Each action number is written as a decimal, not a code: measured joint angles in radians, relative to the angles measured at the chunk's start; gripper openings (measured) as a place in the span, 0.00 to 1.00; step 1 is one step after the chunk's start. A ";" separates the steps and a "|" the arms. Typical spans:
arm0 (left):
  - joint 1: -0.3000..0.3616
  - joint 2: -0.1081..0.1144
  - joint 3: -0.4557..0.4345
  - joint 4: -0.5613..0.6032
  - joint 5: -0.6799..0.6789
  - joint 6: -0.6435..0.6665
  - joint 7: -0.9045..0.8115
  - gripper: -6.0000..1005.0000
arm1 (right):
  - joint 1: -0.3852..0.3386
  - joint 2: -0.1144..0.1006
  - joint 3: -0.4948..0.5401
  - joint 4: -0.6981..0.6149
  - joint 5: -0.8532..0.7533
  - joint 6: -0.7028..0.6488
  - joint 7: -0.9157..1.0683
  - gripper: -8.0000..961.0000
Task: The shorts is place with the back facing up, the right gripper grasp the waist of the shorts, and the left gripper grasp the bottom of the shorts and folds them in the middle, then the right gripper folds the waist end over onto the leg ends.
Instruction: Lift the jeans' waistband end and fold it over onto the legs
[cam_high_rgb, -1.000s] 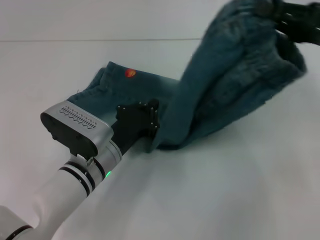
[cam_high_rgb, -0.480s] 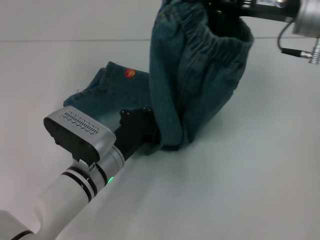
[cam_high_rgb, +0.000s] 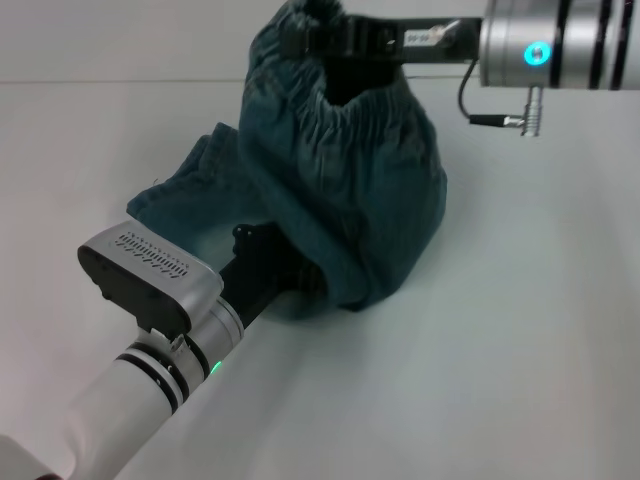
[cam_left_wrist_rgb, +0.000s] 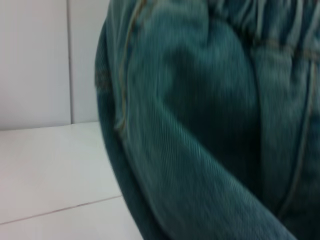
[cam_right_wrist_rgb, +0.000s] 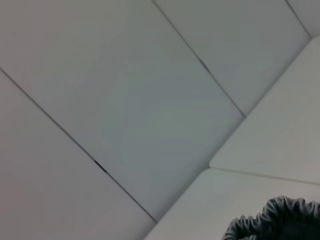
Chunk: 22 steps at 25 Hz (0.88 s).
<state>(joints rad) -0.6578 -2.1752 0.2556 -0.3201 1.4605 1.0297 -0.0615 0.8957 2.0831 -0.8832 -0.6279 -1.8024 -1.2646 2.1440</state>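
Head view: right claw (cam_high_rgb: 312, 30) grips shorts (cam_high_rgb: 350, 200) waist; right wrist view: only waist edge.

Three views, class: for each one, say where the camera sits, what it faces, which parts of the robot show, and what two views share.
Head view: on the robot's head, looking forward and down at the table; shows the left arm with its pincer at the shorts, and the right pincer lifting the waistband.
Left wrist view: on the left wrist, close against the shorts; no robot parts.
Right wrist view: on the right wrist, facing the wall; no robot parts, only the waistband.
Shared: all three show the shorts.
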 joint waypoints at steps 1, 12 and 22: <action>0.002 0.000 -0.002 0.000 0.000 0.002 0.000 0.01 | 0.006 0.000 -0.012 0.013 0.000 0.012 -0.005 0.13; 0.012 0.000 -0.003 -0.001 0.002 0.004 0.000 0.01 | 0.079 0.006 -0.092 0.114 0.002 0.141 -0.063 0.14; 0.045 0.000 -0.010 -0.003 0.003 0.075 0.000 0.01 | 0.120 0.016 -0.165 0.152 0.007 0.220 -0.083 0.16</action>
<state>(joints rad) -0.6130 -2.1751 0.2453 -0.3235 1.4635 1.1047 -0.0613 1.0154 2.0990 -1.0478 -0.4763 -1.7953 -1.0441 2.0609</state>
